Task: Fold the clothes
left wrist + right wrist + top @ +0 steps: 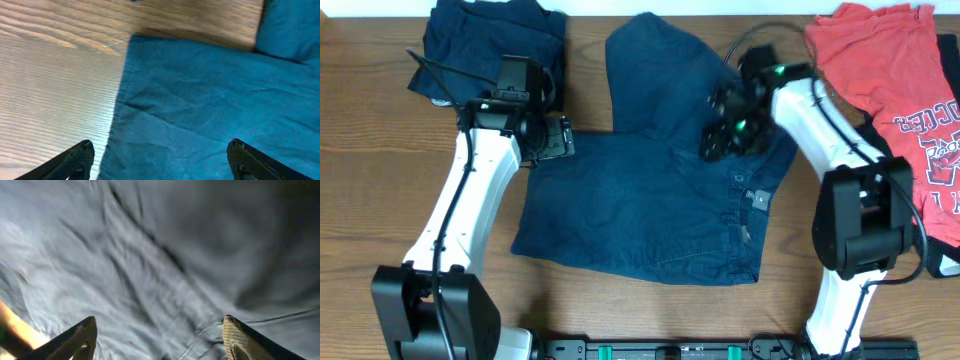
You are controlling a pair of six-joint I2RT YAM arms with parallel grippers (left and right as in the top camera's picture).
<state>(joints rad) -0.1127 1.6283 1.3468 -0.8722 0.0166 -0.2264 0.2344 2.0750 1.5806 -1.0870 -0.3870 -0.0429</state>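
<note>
Dark blue denim shorts (650, 190) lie flat in the middle of the table, one leg reaching toward the far edge. My left gripper (552, 140) is open over the shorts' left hem; the left wrist view shows that hem edge (122, 95) on the wood between the spread fingers (160, 155). My right gripper (720, 135) is open just above the shorts near the waistband on the right. The right wrist view shows only wrinkled denim (150, 265) between the fingers (159, 330). Neither gripper holds anything.
A folded dark navy garment (485, 45) lies at the far left, behind the left arm. A red printed T-shirt (900, 80) lies at the far right over a dark garment. Bare wood (380, 160) shows at the left and along the front edge.
</note>
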